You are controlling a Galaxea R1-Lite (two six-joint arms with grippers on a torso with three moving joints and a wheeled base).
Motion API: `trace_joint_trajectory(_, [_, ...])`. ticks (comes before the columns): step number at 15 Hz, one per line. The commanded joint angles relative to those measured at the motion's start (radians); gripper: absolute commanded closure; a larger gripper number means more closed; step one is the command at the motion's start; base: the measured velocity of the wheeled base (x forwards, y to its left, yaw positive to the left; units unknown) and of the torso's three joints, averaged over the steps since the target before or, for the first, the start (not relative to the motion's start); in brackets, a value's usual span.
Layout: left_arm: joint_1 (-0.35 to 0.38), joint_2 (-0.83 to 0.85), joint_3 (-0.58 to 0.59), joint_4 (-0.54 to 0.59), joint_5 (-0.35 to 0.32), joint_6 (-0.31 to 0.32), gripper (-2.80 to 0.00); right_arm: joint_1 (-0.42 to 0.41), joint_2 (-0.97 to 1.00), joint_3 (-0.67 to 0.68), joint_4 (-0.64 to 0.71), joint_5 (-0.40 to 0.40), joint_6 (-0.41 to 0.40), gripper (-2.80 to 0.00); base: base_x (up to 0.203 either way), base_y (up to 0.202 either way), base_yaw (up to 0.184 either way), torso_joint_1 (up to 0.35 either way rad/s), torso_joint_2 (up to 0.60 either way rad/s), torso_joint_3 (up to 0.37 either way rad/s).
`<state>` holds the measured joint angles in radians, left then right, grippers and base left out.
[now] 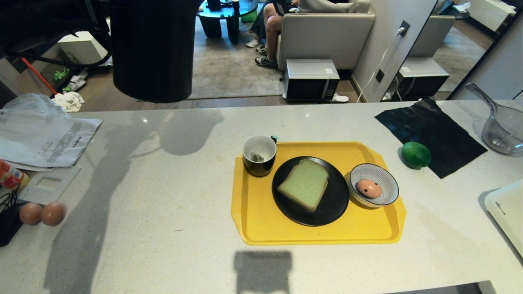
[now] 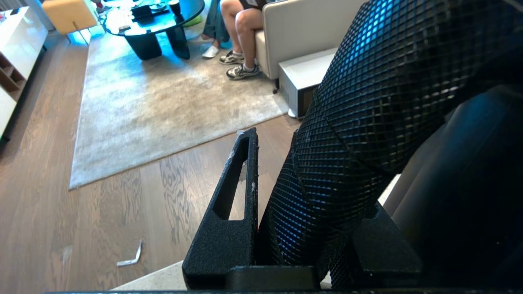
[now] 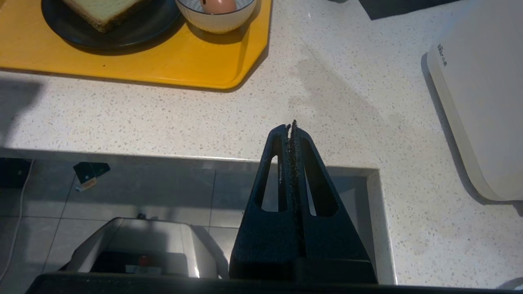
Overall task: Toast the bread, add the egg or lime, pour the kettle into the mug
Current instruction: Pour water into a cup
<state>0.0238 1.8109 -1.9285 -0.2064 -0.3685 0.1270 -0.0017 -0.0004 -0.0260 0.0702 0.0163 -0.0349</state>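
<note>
The black kettle [image 1: 152,53] hangs upright in the air above the counter's far left, well away from the mug [image 1: 259,155]. My left gripper [image 2: 310,163] is shut on its textured handle [image 2: 367,102], with the kettle body [image 2: 470,196] beside it. The black mug stands on the yellow tray [image 1: 261,228] with a tea bag inside. The green bread [image 1: 304,184] lies on a black plate [image 1: 327,212]. The spotted egg [image 1: 369,188] sits in a striped bowl [image 1: 386,179]. The lime [image 1: 416,155] rests on the counter right of the tray. My right gripper [image 3: 291,124] is shut and empty by the counter's front edge.
Two brown eggs [image 1: 42,213] and papers [image 1: 41,134] lie at the left. A black mat [image 1: 433,134], a clear jug [image 1: 502,130] and a white appliance [image 1: 506,212] stand at the right. A seated person's legs [image 1: 269,24] and a microwave [image 1: 310,79] are beyond the counter.
</note>
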Motion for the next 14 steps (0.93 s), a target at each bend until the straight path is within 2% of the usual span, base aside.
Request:
trace_joint_trajectory(1, [0.002,-0.002,-0.001,-0.001,-0.003,0.001,0.0,0.0,0.0,0.0,0.0,0.001,0.0,0.0,0.0,0.0,0.0,0.0,0.01,-0.076])
trace_joint_trajectory(9, [0.001,-0.017,-0.001,-0.012,0.01,0.016,0.0,0.0,0.0,0.0,0.0,0.001,0.0,0.0,0.0,0.0,0.0,0.002,0.0,-0.181])
trace_joint_trajectory(12, [-0.015,-0.018,-0.001,-0.022,0.002,0.039,0.0,0.0,0.0,0.0,0.0,0.001,0.0,0.0,0.0,0.0,0.0,0.006,0.0,-0.15])
trace_joint_trajectory(14, [-0.05,-0.012,-0.001,-0.028,-0.002,0.071,0.0,0.0,0.0,0.0,0.0,0.001,0.0,0.0,0.0,0.0,0.0,0.003,0.0,-0.038])
